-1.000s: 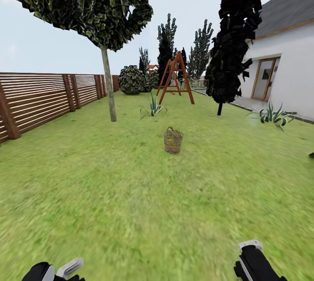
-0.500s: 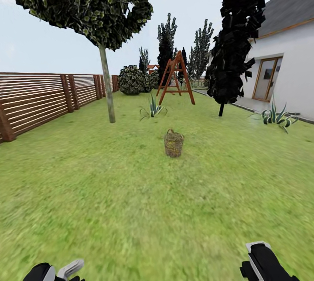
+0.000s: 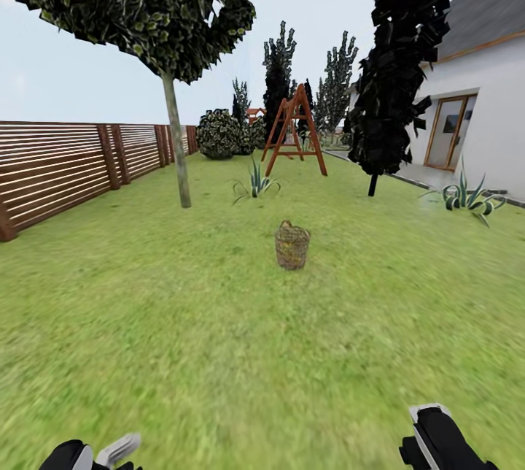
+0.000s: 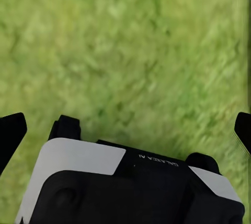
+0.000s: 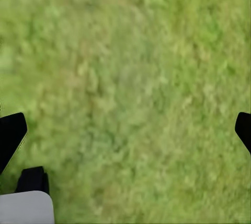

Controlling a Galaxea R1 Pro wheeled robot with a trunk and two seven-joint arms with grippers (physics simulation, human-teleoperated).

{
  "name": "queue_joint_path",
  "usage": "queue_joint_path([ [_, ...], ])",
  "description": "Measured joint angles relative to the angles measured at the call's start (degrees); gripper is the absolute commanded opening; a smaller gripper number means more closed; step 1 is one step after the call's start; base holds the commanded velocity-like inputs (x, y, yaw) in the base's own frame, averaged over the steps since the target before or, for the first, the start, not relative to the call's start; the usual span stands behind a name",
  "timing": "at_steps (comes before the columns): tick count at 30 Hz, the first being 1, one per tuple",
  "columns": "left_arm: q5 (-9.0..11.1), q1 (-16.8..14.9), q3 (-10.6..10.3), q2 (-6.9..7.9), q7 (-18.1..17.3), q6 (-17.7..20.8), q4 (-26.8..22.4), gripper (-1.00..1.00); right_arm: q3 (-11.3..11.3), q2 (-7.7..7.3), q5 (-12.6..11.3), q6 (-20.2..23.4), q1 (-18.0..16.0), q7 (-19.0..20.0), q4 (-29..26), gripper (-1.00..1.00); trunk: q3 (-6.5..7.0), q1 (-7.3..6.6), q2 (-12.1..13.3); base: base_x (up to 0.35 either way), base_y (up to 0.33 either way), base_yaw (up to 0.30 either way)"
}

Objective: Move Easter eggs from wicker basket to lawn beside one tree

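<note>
One wicker basket (image 3: pixel 292 245) stood upright on the lawn (image 3: pixel 219 338), well ahead of the robot and about midway across the head view; the eggs inside could not be made out through the weave at that range. Over the last second the basket had slid a little lower and looked slightly larger, while the fence (image 3: pixel 65 163), the house (image 3: pixel 474 112) and the spiky plants shifted outward with it, so the whole picture had moved: the robot had rolled forward, not the basket. By my reading the approach was barely under way, with no egg lifted yet. The basket looked round, brown and loosely woven, with a small loop handle at its rim. Beyond and to its left rose the tree (image 3: pixel 175 149), a slim bare grey-green trunk under a dark leafy crown, a likely place for the eggs. Farther back stood a wooden swing frame (image 3: pixel 294 131), a striped spiky plant (image 3: pixel 255 184) and a dark columnar tree (image 3: pixel 397 68). The grass was mottled green and soft-looking. The left end effector (image 4: pixel 125 130) and the right end effector (image 5: pixel 125 130) both hung spread wide over bare grass, their dark fingertips at opposite edges of the wrist views, holding nothing.
</note>
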Motion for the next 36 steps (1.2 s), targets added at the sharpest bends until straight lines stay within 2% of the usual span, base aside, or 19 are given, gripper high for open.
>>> queue_joint_path([
  [9,0.0,0.0,0.0,0.08,0.0,0.0,-0.1,1.0,0.1,0.16,-0.1,0.0,0.0,0.1,0.0,1.0,0.0,0.0,0.0,0.335,0.0,0.0],
  [17,0.1,0.0,0.2,0.13,-0.2,0.1,-0.1,1.0,0.1,0.11,-0.1,0.0,0.0,0.1,0.0,1.0,0.0,0.0,0.0,0.317,0.024,0.108],
  [27,0.1,0.0,0.1,0.08,-0.2,0.1,0.0,1.0,0.0,-0.09,-0.1,0.0,0.0,0.1,0.0,1.0,0.0,0.03,0.0,0.058,0.296,0.005],
  [36,0.1,0.0,0.1,0.08,-0.2,0.0,0.0,1.0,-0.1,-0.36,-0.1,0.1,0.0,0.1,-0.1,1.0,0.0,0.0,0.0,0.23,0.266,0.0],
])
